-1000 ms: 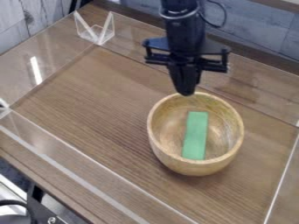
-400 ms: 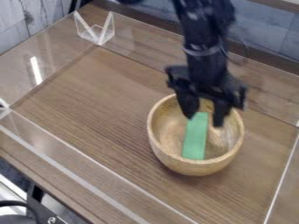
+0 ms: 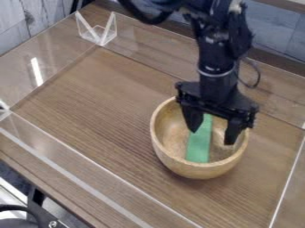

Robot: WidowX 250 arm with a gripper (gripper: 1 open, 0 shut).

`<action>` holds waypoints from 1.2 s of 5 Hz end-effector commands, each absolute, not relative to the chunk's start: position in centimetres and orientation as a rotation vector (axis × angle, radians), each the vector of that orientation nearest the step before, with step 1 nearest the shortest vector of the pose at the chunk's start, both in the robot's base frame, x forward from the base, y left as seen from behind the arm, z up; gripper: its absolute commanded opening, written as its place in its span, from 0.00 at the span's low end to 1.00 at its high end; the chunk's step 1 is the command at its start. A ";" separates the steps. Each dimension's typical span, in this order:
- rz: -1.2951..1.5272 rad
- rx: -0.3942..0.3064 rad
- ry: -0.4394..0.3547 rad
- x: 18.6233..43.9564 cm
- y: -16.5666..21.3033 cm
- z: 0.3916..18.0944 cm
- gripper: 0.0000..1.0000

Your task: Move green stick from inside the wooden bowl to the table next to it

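Green stick (one) lies in one wooden bowl; jaws spread wide, straddling it.

Black arm, two-fingered black claw (matte, slim fingers)

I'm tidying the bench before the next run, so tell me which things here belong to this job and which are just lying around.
Part of the job:
green stick
wooden bowl
table
gripper, fingers open

Just lying about:
clear folded stand at the far corner
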State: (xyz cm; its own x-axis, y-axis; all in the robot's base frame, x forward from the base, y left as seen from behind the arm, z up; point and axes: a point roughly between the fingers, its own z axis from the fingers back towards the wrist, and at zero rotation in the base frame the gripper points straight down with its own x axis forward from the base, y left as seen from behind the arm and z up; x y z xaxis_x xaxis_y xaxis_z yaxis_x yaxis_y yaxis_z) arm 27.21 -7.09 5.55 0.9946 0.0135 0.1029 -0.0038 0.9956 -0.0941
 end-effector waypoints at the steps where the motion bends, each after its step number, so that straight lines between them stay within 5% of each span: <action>1: 0.075 -0.077 -0.124 27.2 -7.3 5.7 1.00; 6: 0.211 -0.030 -0.123 27.5 -6.8 5.5 1.00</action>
State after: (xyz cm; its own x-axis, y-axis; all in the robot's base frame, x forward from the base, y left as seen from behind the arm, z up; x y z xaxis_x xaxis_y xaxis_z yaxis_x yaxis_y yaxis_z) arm 27.18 -6.73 4.95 0.9727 0.2112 0.0964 -0.2086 0.9773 -0.0365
